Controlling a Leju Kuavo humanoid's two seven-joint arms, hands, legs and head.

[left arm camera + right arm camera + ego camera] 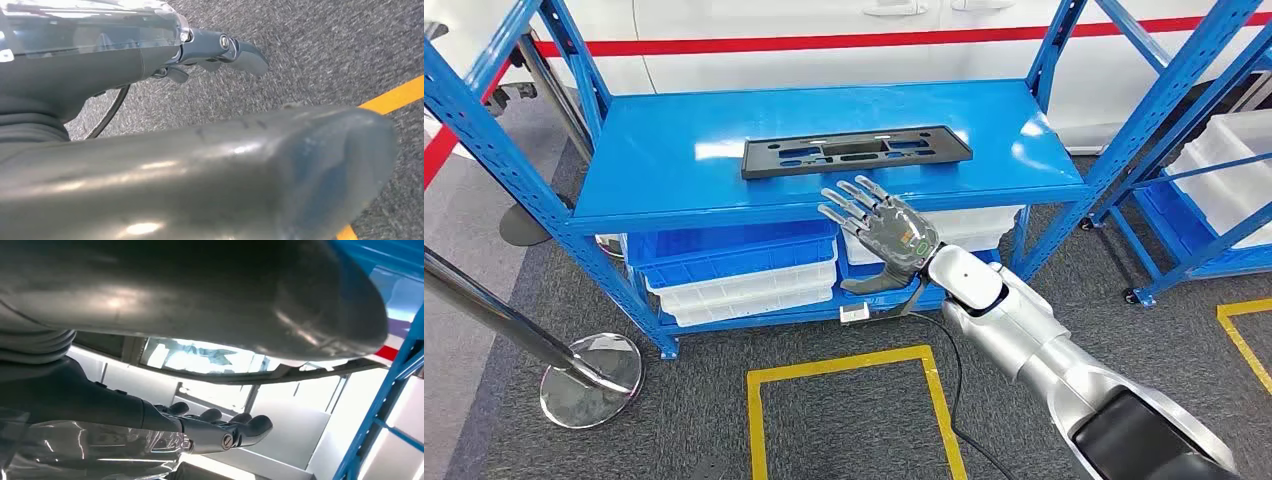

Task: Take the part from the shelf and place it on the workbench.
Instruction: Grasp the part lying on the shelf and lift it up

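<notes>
While the left hand (pixel 215 52) hangs over carpet, grip unclear, the right hand (pixel 886 235) hovers empty, fingers spread, at the front edge of the blue shelf (pixel 674 190). Beyond its fingertips, apart, the black part (pixel 856 155) lies flat. Judgement: reach further, take the near long edge, lift level.
</notes>
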